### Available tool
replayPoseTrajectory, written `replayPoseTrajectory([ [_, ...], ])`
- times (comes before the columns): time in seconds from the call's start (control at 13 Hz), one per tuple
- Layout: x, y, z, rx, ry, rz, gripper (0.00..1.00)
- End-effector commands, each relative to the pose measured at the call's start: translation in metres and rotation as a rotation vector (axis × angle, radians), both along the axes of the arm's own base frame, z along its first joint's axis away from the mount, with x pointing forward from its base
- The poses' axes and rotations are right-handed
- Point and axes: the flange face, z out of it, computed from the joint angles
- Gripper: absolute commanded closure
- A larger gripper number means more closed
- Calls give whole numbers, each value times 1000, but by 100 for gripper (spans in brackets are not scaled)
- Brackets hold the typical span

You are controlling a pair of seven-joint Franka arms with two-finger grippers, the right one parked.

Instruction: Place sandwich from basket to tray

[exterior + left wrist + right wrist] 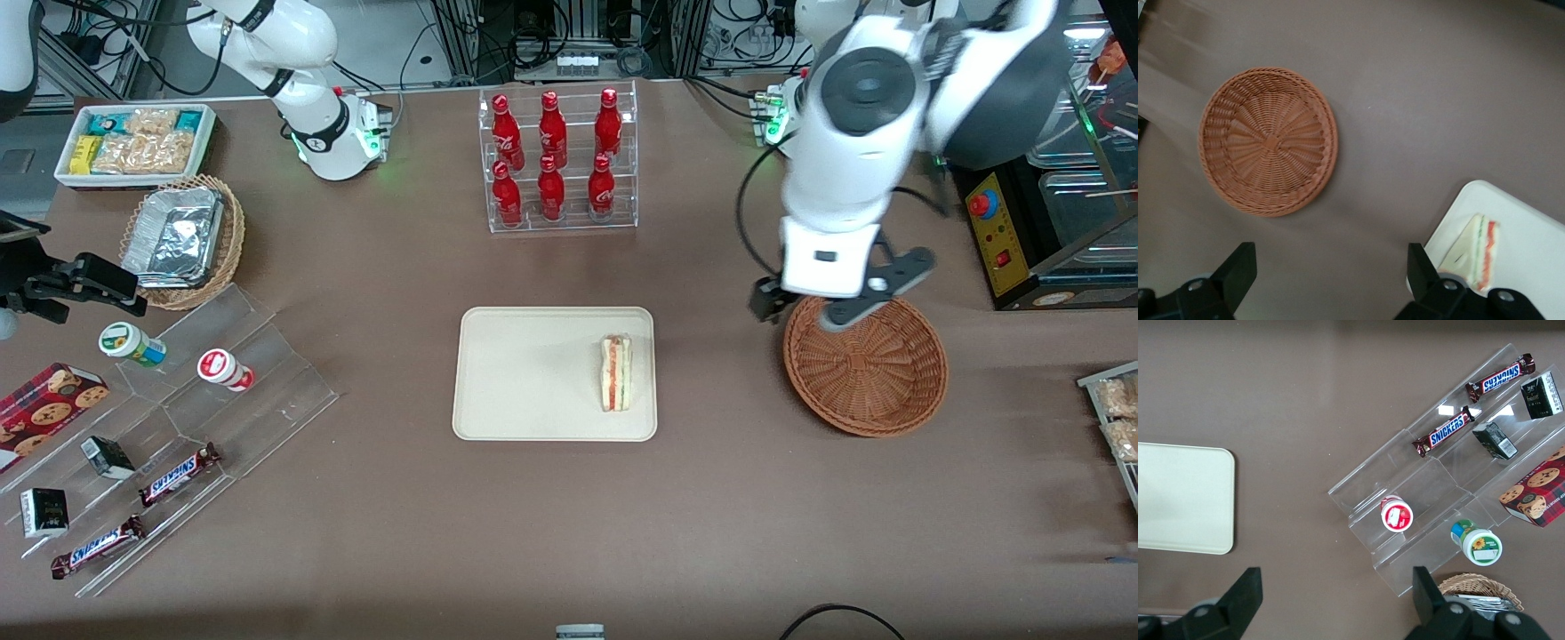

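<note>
The sandwich (pixel 615 373) lies on the cream tray (pixel 524 373), near the tray's edge that faces the basket, with its red and green layers showing. The reddish-brown wicker basket (pixel 867 369) stands empty beside the tray, toward the working arm's end. My left gripper (pixel 805 309) hangs open and empty above the table, over the basket's rim farther from the front camera. The left wrist view shows the open gripper (pixel 1330 257) over bare table, with the basket (pixel 1268 140), the tray's corner (pixel 1531 247) and the sandwich (pixel 1478 257).
A clear rack of red bottles (pixel 558 160) stands farther from the front camera than the tray. A clear stepped stand (pixel 178 418) with snacks, a tan basket of foil containers (pixel 182 236) and a white bin (pixel 133 142) lie toward the parked arm's end. A black oven stands at the working arm's end.
</note>
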Motion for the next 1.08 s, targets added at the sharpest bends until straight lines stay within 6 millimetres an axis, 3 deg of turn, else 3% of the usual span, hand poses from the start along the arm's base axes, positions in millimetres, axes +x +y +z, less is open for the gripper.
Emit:
replayPoseTrajectory([
  [0.0, -18, 42, 16, -31, 54, -92, 0],
  [0.15, -22, 80, 23, -82, 77, -151, 0],
  [0.31, -34, 124, 15, -117, 113, -211, 0],
  [0.62, -73, 214, 20, -217, 107, -345, 0],
  [0.77, -92, 232, 27, -230, 91, -353, 0],
  [1.0, -79, 236, 56, -215, 117, -331, 0],
])
